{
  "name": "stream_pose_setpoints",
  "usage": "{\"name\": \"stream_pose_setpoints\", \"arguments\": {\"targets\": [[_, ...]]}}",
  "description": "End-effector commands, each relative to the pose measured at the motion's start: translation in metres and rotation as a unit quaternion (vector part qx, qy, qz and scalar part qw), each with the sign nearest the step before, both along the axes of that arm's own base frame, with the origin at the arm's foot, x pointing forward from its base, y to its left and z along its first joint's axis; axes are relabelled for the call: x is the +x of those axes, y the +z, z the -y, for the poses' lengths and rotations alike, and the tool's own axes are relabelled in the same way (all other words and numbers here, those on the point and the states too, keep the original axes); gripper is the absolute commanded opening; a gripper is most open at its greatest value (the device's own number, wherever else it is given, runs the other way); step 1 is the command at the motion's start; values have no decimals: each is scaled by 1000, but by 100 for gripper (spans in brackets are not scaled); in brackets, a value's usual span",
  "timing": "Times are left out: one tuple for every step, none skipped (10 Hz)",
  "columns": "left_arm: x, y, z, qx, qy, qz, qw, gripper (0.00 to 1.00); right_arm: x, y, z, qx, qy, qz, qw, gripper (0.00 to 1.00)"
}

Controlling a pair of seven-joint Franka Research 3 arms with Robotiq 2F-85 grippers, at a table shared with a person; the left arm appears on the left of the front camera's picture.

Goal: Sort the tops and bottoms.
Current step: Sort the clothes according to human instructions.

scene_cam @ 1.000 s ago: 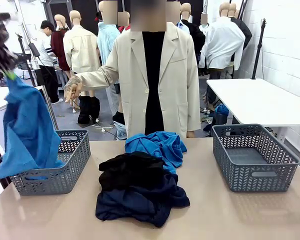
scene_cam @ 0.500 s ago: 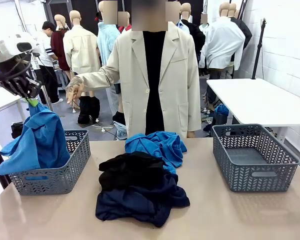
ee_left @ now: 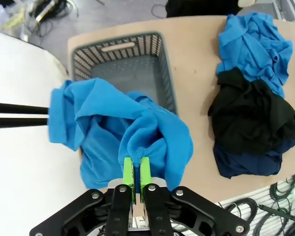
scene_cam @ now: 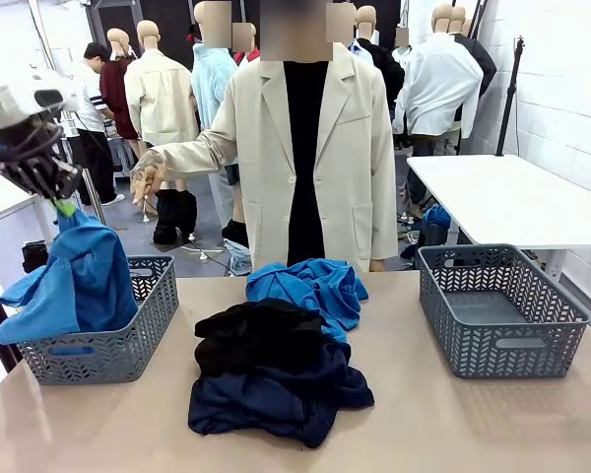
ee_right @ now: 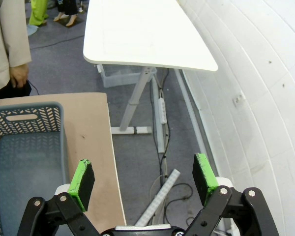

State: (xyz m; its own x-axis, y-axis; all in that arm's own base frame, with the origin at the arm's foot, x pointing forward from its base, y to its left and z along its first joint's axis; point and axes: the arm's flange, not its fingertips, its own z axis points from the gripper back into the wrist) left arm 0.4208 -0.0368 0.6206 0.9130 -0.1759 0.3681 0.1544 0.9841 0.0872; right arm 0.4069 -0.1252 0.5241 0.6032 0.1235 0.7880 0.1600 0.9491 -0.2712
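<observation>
Blue garment (scene_cam: 79, 281), front view: hangs from my left gripper (scene_cam: 65, 205) at left of frame and spills over the left basket (scene_cam: 148, 320)'s rim. I judge it needs centring above the basket before release.
Left wrist view: my green pads (ee_left: 128, 172) are pinched tight on its fold, with the basket at top.
Right wrist view: my right gripper (ee_right: 143, 179) is spread wide and empty, with the right basket (ee_right: 39, 130) at lower left.

Ahead of the left fingers (ee_left: 129, 172), blue cloth (ee_left: 113, 128) covers the basket's (ee_left: 118, 46) near half; the far half lies open. The gap between the right fingers (ee_right: 82, 182) is free.
</observation>
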Motion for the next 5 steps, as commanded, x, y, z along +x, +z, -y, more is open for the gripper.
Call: {"name": "stream_pose_setpoints", "arguments": {"targets": [[42, -22, -28, -66, 1, -47, 997, 0, 1, 0, -2, -5, 2, -3, 1000, 100], [57, -35, -41, -77, 31, -63, 995, 0, 1, 0, -2, -5, 2, -3, 1000, 100], [72, -55, -49, -80, 49, -89, 992, 0, 1, 0, -2, -5, 2, -3, 1000, 100], [90, -89, -55, -89, 31, -131, 987, 0, 1, 0, -2, -5, 2, -3, 1000, 100], [101, -120, -57, -87, 25, -179, 980, 0, 1, 0, -2, -5, 2, -3, 1000, 100]]}}
